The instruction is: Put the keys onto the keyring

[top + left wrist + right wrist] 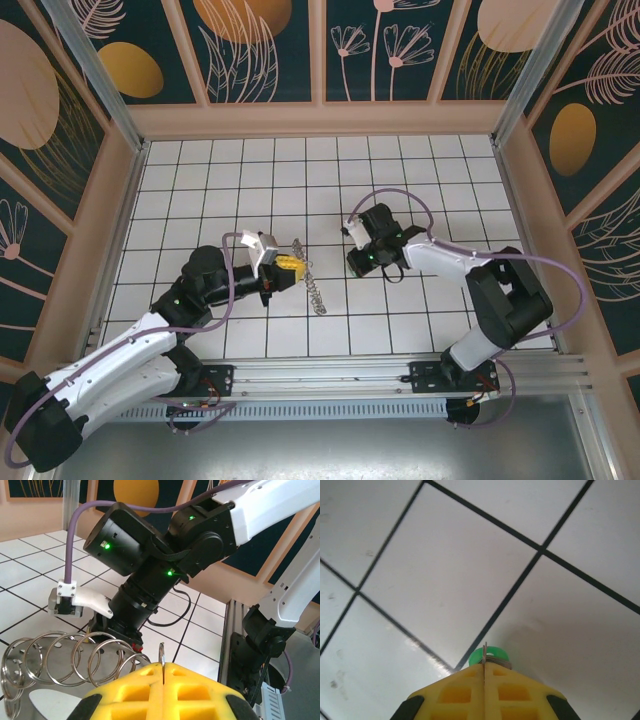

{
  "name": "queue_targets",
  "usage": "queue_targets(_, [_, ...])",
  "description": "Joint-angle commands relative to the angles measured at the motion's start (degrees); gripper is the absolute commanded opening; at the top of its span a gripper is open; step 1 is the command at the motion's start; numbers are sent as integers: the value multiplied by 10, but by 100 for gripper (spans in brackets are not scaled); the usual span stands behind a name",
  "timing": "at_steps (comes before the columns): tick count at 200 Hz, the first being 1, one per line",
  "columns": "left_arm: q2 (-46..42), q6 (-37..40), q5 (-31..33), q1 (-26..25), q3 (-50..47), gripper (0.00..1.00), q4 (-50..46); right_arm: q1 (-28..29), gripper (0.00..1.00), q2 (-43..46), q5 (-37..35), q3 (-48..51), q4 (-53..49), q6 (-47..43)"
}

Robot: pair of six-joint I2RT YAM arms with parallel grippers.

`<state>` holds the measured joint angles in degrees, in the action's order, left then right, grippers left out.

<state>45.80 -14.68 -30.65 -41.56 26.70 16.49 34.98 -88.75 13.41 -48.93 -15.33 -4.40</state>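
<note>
Presently the left tool [163,666] has its yellow fingers pressed together, pinching one thin wire loop of the keyring [162,652], which stands up edge-on from the seam between them. The rest of the keyring trails off to one side as a string of silvery rings [75,656], seen from overhead held up above the tiled worktop [400,170] just beside that tool.

The right tool [484,666] is likewise closed, nipping the small pale-green key [490,655]. Only its rounded green end and a silvery rim peep out past the fingertips, above bare tile. From above, the two tools sit near each other but apart, about a tile's gap between them.

Both pieces look light and stiff. The key is tiny and probably smooth, so it could twist or squirt out of a pinch; holding it by the flat body, with the holed end left proud, seems best. The wire rings are springy and slick, and the loose string will swing and drag. Gripping close to the loop being threaded should keep it steady.
</note>
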Motion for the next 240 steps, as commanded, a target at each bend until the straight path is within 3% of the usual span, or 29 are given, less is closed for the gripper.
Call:
queue_targets(1, [-17,-5,0,2,-4,0,32,7,0,64,56,27,27,-27])
queue_targets(52, [-18,15,-5,2,19,0,-1,45,0,225,87,71,72,-78])
queue_targets(130, [-15,53,-107,2,82,0,-70,108,0,419,131,90,99,-118])
queue_targets(240, [24,128,-161,2,158,0,-186,168,0,465,189,85,83,-156])
